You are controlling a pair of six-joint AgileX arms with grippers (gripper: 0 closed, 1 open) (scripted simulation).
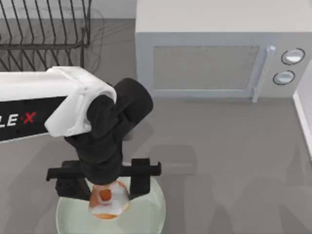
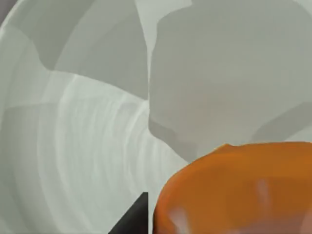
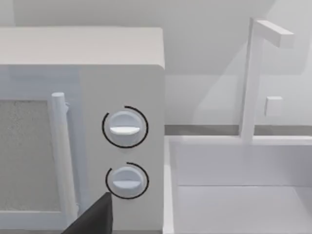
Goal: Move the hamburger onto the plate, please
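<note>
- From above, at the far left of the table, we see a dark wire rack (image 1: 46,31); neither wrist camera takes it in.
- Our left arm reaches in from the left edge of the top view, and its left gripper (image 1: 108,195) hangs over the plate (image 1: 151,214) at the near edge of the table, left of centre.
- The left gripper's jaws are closed on the hamburger (image 1: 108,201): the whitish-and-orange bun sits between the two dark fingers, with its orange-red spot facing up towards the overhead camera.
- In the top view the hamburger lies within the outline of the plate, above its far half. We cannot tell from any view whether the bun touches the plate or hangs just above it.
- Our left wrist camera gives what the overhead one cannot: the glossy pale green inside of the plate (image 2: 73,146) seen close, with shadows falling across it, and the orange side of the hamburger (image 2: 234,190) right next to the lens. A dark sliver of one finger (image 2: 134,219) shows beside the bun.
- Further right, the top view shows a white microwave (image 1: 214,48) standing at the far side of the table, with its door handle and two round knobs towards its right end.
- Our right wrist camera looks at the same microwave (image 3: 122,87) from the front and shows its two knobs one above the other.
- That right wrist view also shows a white sink basin (image 3: 234,195) with a tall tap (image 3: 253,73) to the right of the microwave.
- A dark corner of the right gripper's finger (image 3: 95,219) shows in its own wrist view; we cannot tell whether its jaws are open or closed.
</note>
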